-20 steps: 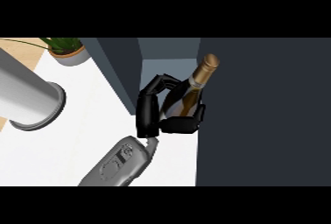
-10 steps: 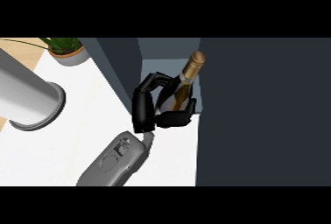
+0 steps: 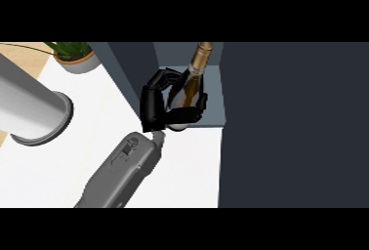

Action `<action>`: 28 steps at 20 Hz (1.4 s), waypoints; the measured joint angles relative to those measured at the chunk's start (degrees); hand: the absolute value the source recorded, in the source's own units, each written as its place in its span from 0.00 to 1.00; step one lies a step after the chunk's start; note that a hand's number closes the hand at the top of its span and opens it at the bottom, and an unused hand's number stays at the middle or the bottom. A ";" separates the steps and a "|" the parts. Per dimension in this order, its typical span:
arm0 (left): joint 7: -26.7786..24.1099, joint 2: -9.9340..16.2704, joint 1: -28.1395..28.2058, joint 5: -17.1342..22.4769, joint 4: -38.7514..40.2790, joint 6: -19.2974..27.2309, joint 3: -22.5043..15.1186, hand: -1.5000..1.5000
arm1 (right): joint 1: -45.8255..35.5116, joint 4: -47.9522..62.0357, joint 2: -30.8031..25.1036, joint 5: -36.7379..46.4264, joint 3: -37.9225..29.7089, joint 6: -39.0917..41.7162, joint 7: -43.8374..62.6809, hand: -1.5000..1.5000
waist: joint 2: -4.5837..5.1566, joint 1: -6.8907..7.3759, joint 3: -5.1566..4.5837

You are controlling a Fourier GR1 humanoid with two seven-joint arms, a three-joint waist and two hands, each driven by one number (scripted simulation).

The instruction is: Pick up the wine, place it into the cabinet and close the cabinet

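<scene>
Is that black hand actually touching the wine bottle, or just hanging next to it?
Touching. In the head view the hand has its fingers curled round the body of the wine bottle, hiding part of the glass, with no gap between them.

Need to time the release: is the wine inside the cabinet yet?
Partly in. The wine, held by the robot hand, has its neck over the cabinet shelf; its base sits at the shelf's front edge.

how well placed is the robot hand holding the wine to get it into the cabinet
Probably well placed: the robot hand is curled round the wine bottle right at the open cabinet, and nothing shows between them.
</scene>
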 measured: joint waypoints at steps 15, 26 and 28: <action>-3.14 0.23 -12.28 3.39 18.06 -4.15 6.76 1.00 | 1.66 0.34 0.73 -0.46 0.48 0.88 -1.41 0.00 | 0.10 -0.59 0.00; -13.78 0.08 -19.53 3.61 31.40 -4.53 11.53 1.00 | 1.31 0.64 1.67 -0.27 2.82 0.39 -2.34 0.00 | 0.33 -1.13 -0.02; -14.49 0.23 -21.14 4.22 33.66 -5.03 12.45 1.00 | 1.50 0.58 1.46 -0.29 2.92 0.60 -2.30 0.00 | 0.40 -1.32 -0.03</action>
